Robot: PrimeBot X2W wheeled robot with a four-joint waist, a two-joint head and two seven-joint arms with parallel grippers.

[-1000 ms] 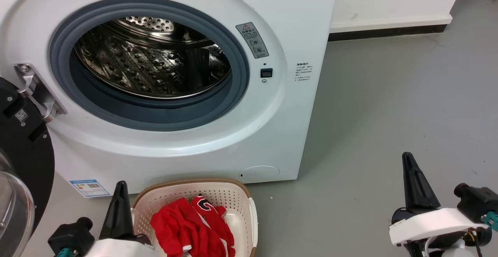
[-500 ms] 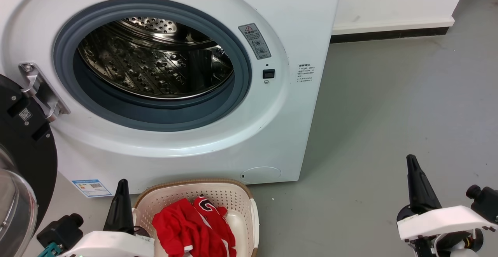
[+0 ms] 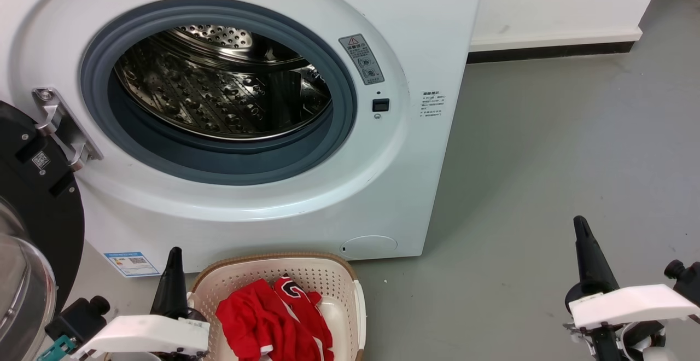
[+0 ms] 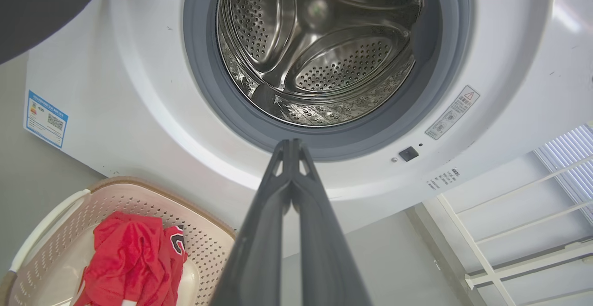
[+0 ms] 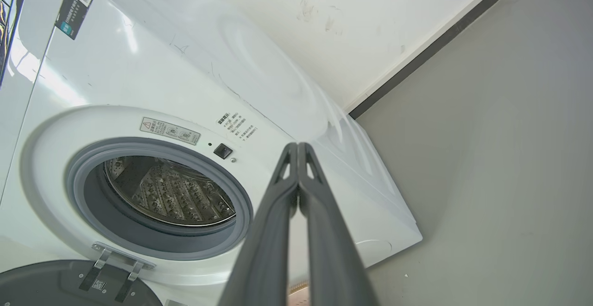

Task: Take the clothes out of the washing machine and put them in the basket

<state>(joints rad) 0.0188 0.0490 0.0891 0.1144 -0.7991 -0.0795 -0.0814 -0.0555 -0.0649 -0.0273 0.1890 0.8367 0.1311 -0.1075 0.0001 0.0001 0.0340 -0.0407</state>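
Head view: clothes (image 3: 268,322) in the basket (image 3: 273,255) by your washing machine (image 3: 415,33); left gripper (image 4: 292,143), right gripper (image 5: 298,144) jaws pressed together

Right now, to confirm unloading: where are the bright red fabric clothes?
Head view, lower left: the red clothes lie in the cream perforated plastic basket before the white washing machine.

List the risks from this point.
1. The left end effector sits right beside the basket; a sideways swing may shove or tip it, spilling the clothes.
2. The open door stands close on that arm's outer side; a wide move might strike it.
3. The drum looks empty, but its lowest front part is hidden behind the seal, so something small might be missed.
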